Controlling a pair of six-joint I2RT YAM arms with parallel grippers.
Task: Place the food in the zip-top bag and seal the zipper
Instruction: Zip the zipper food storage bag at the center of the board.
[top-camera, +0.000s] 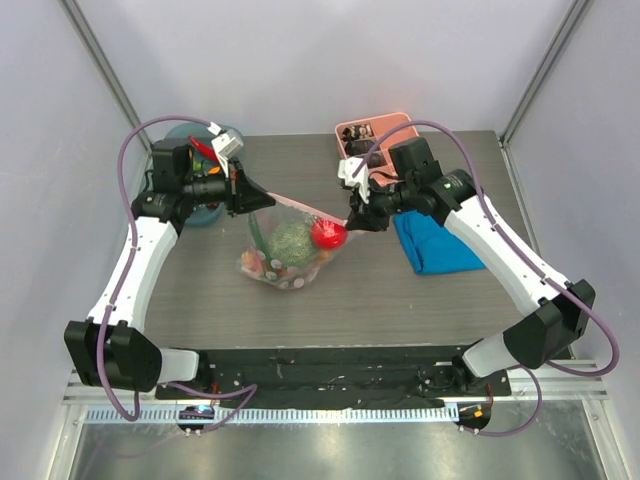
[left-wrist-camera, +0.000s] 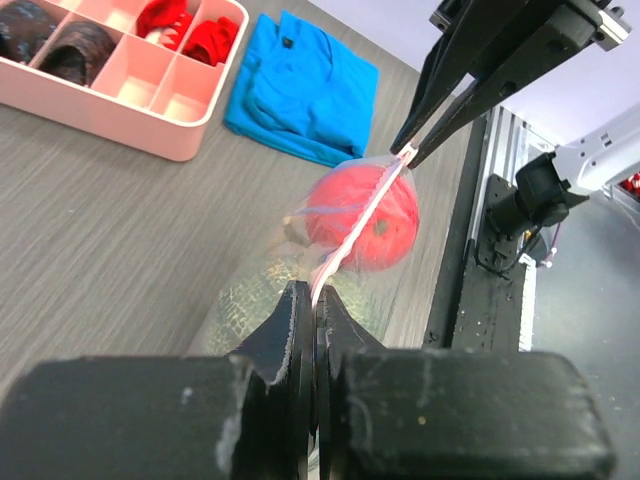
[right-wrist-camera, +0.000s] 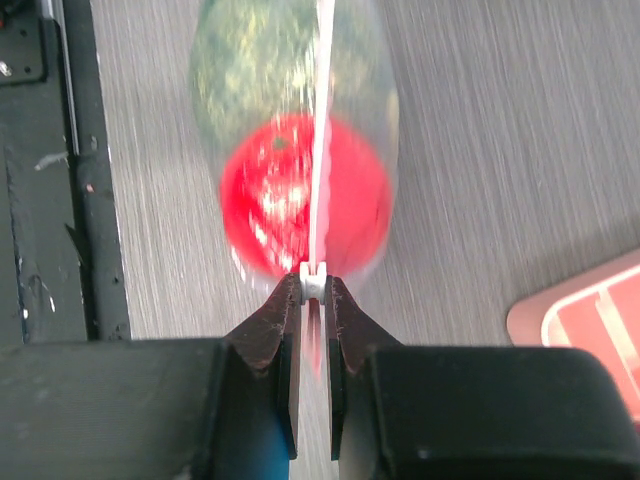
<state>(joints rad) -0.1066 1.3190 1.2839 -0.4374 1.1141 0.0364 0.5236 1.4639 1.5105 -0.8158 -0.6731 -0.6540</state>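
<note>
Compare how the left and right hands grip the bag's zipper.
The left hand pinches the bare pink zipper strip, jaws fully together; the right hand clamps the white slider, jaws slightly apart. They hold opposite ends. Both are shut, the strip running straight between them.

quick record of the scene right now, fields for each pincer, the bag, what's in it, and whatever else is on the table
left pincer: shut on one end of the zipper
right pincer: shut on the white slider at the zipper's other end
zip-top bag: hangs below the zipper, stretched between both pincers
inside bag: green cabbage, red round fruit, smaller pieces at the bottom
elsewhere: pink divided tray and blue cloth to the right
</note>
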